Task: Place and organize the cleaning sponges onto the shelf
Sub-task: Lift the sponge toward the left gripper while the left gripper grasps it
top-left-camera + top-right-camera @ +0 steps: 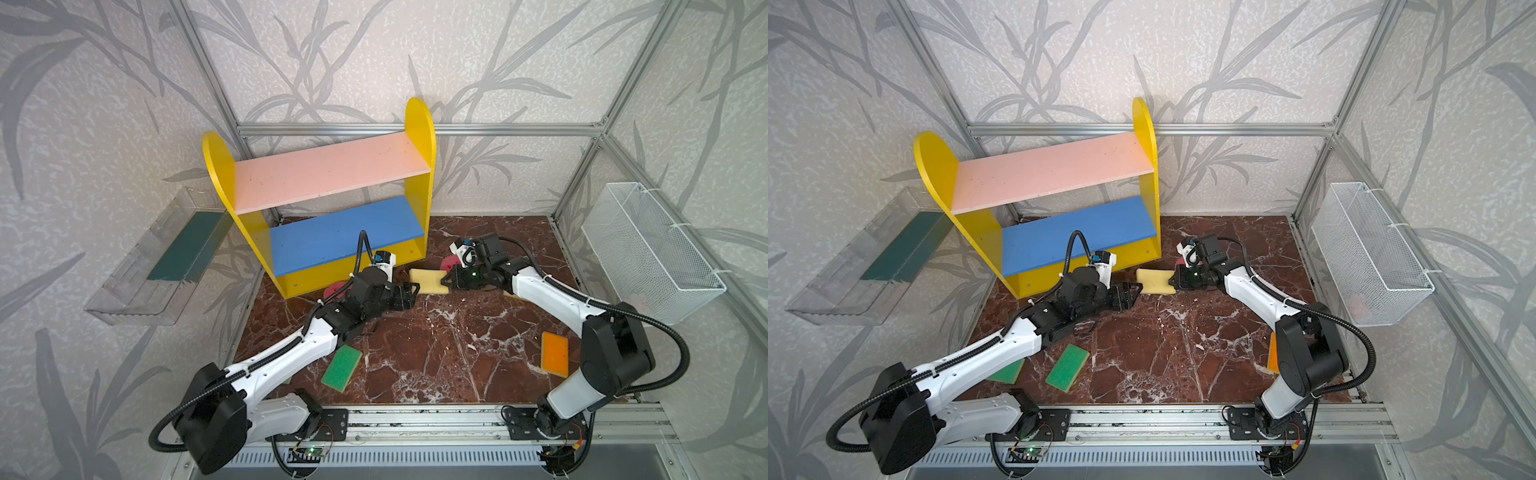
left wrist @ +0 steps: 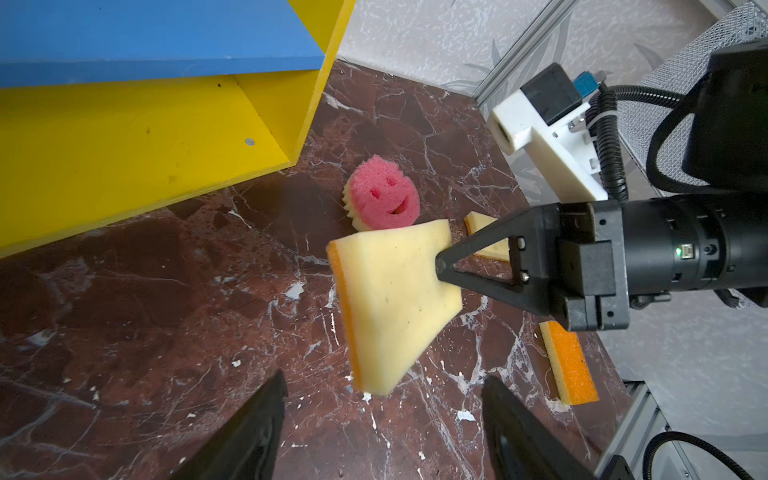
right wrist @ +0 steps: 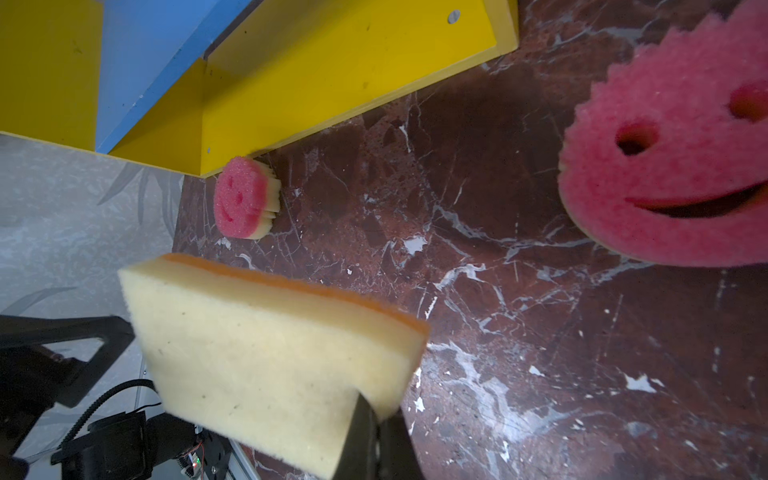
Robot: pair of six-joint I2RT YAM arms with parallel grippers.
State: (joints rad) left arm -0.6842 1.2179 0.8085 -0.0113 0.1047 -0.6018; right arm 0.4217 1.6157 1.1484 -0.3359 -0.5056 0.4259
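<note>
My right gripper (image 1: 446,280) is shut on one end of a yellow sponge with an orange face (image 1: 428,281) and holds it above the floor, in front of the shelf (image 1: 419,124). The sponge's (image 2: 395,299) free end sits ahead of the spread fingers of my open left gripper (image 2: 384,380) without touching them. All boards of the shelf are bare. Two pink smiley sponges (image 3: 245,197) (image 3: 673,166) lie on the floor near the shelf's base. A green sponge (image 1: 341,368) lies by the left arm and an orange-faced one (image 1: 555,354) by the right arm.
A clear tray with a dark green mat (image 1: 166,257) hangs on the left wall. A white wire basket (image 1: 652,249) hangs on the right wall. A second green sponge (image 1: 1007,372) shows under the left arm. Another yellow sponge (image 2: 486,241) lies behind the right gripper.
</note>
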